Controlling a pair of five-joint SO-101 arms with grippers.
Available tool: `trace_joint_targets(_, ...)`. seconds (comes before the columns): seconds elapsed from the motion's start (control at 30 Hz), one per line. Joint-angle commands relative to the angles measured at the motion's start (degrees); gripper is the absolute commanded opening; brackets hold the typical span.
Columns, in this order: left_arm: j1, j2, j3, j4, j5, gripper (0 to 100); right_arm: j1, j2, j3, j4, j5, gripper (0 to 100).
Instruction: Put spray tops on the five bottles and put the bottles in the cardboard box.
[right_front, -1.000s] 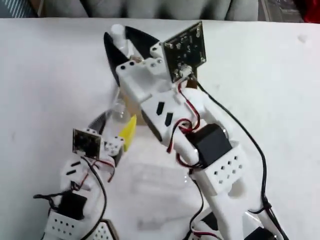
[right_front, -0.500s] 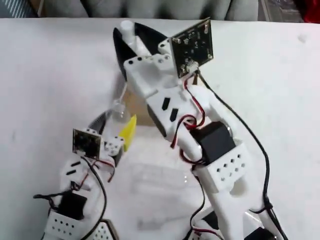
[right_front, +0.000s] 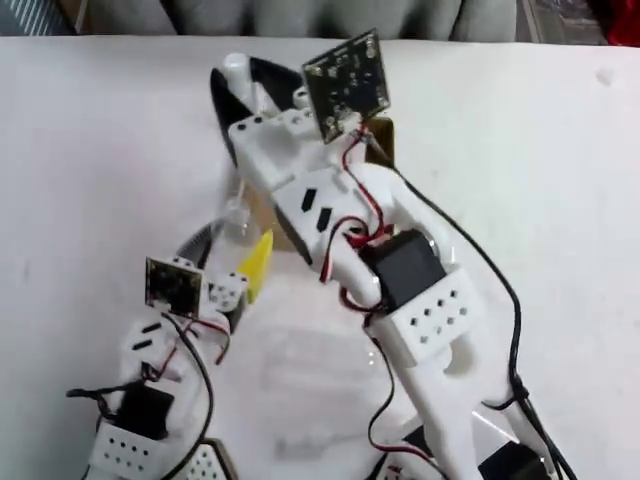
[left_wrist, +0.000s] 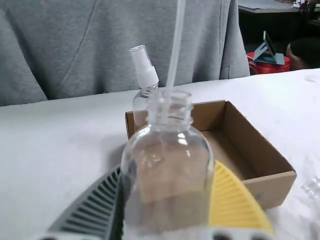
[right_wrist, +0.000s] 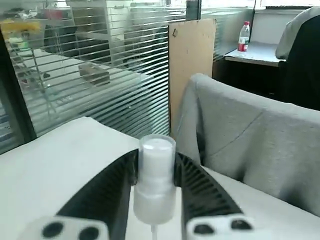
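My left gripper (left_wrist: 167, 205) is shut on a clear bottle (left_wrist: 167, 165), grey finger (left_wrist: 97, 205) on one side, yellow finger (left_wrist: 235, 200) on the other. The bottle's neck is open, and a thin dip tube (left_wrist: 175, 45) hangs from above down into it. My right gripper (right_wrist: 155, 180) is shut on the white spray top (right_wrist: 155, 170) that carries this tube. In the high view the right gripper (right_front: 240, 85) sits above the held bottle (right_front: 235, 215). The cardboard box (left_wrist: 250, 155) stands just behind, with one capped bottle (left_wrist: 144, 80) upright inside.
The right arm (right_front: 400, 290) covers most of the cardboard box (right_front: 385, 135) in the high view. A small clear object (left_wrist: 312, 187) lies on the table beside the box. White tabletop (right_front: 560, 180) spreads to the right and left of the arms.
The right gripper with the spray top swung a little to the right, then came back left over the bottle. The left arm and its bottle stayed put.
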Motion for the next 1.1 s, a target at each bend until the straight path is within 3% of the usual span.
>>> trace_joint_targets(0.0, 0.04, -0.84, -0.18, -1.93, -0.7, 2, -2.77, -0.57, -0.09, 1.98, -0.79, 1.6)
trace_joint_targets(0.17, 0.04, -0.84, -0.18, -1.93, -0.7, 2, -3.3, -0.31, 3.43, 2.24, -4.4, 1.6)
trace_joint_targets(1.07, 0.04, -0.84, -0.18, -2.11, -0.7, 2, -4.97, -5.93, 22.07, 3.12, -4.48, 1.8)
